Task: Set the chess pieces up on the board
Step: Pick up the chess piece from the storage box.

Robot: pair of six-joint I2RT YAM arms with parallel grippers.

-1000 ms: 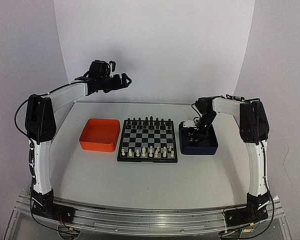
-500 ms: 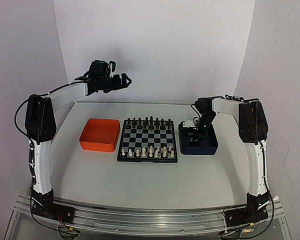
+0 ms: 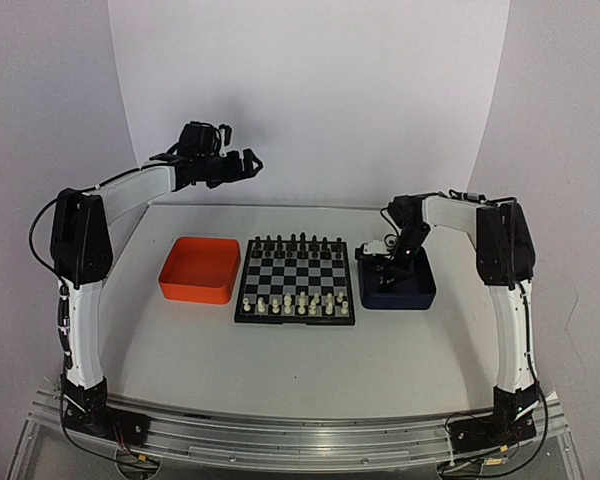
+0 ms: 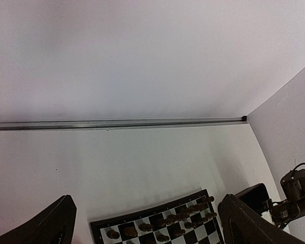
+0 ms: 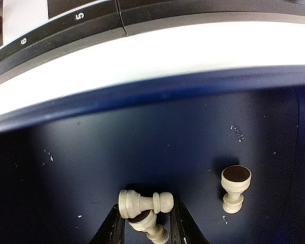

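Inside the dark blue tray (image 5: 66, 152), the right arm (image 3: 420, 215) points steeply down; the right jaws stand narrow, flanking two toppled chess pieces (image 5: 145, 202), grip unconfirmed. A third piece (image 5: 235, 189) lies apart from them. The left arm (image 3: 140, 185) is raised over the counter (image 3: 280, 370), left jaws wide, beyond the board (image 3: 296, 280).

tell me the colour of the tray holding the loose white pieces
Dark blue; the tray shows best in the right wrist view.
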